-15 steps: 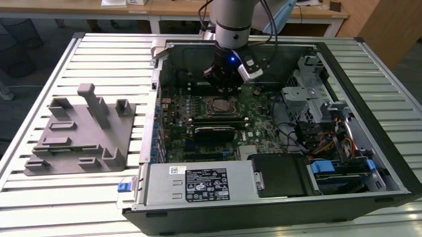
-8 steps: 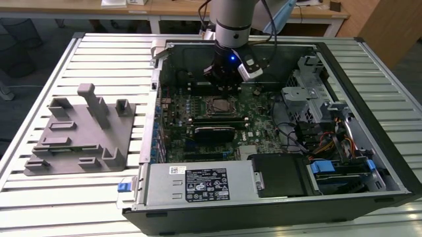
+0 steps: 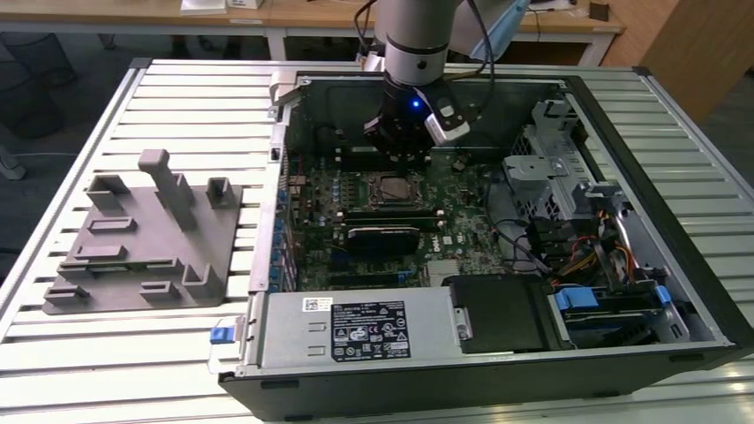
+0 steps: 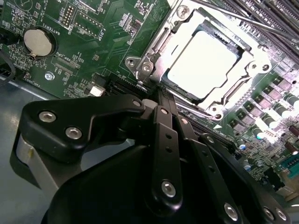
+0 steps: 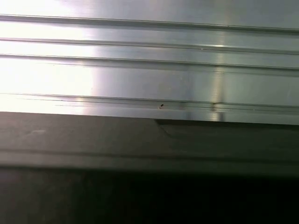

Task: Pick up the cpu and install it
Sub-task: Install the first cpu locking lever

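The cpu [image 4: 202, 64], a flat square chip with a bright silver top, lies in the metal-framed socket [image 4: 148, 65] on the green motherboard. In the exterior view the socket [image 3: 390, 187] sits near the middle of the open computer case, and my gripper [image 3: 397, 161] hangs just behind and above it. In the second wrist view, my gripper [image 4: 160, 93] has its black fingers drawn together to a point beside the socket frame. Nothing is between them. The tip is apart from the cpu.
A grey fixture block [image 3: 147, 234] with upright posts stands on the slatted table at the exterior view's left. Inside the case are a drive cage [image 3: 554, 172], coloured cables [image 3: 577, 256] and a labelled metal box [image 3: 353, 327]. A coin battery [image 4: 37, 42] sits on the board.
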Motion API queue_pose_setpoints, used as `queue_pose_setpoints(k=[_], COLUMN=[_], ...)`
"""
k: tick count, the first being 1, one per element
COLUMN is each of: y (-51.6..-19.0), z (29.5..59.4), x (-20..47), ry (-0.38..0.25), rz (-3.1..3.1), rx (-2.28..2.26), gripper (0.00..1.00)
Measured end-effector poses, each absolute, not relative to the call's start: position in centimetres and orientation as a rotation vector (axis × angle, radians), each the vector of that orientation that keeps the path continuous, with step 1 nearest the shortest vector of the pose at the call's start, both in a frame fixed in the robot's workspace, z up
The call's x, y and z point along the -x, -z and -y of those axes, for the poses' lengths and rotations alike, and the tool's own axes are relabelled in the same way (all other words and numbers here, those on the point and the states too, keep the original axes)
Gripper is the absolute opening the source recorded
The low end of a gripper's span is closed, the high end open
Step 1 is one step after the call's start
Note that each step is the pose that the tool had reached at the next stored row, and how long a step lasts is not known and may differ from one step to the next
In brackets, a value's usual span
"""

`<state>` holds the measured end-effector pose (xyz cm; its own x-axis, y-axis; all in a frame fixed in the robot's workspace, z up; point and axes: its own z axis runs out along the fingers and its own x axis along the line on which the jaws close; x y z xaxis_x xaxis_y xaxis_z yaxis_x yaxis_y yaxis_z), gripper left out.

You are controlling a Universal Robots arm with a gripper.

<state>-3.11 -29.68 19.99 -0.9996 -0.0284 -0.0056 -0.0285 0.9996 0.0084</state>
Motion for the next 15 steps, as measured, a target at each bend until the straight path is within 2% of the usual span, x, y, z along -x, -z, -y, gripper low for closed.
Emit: queue_pose_setpoints(k=[15], y=[-19.77], z=[29.71], x=[3.12], ry=[0.062], rz=[-3.136], rx=[0.045], gripper=[0.11])
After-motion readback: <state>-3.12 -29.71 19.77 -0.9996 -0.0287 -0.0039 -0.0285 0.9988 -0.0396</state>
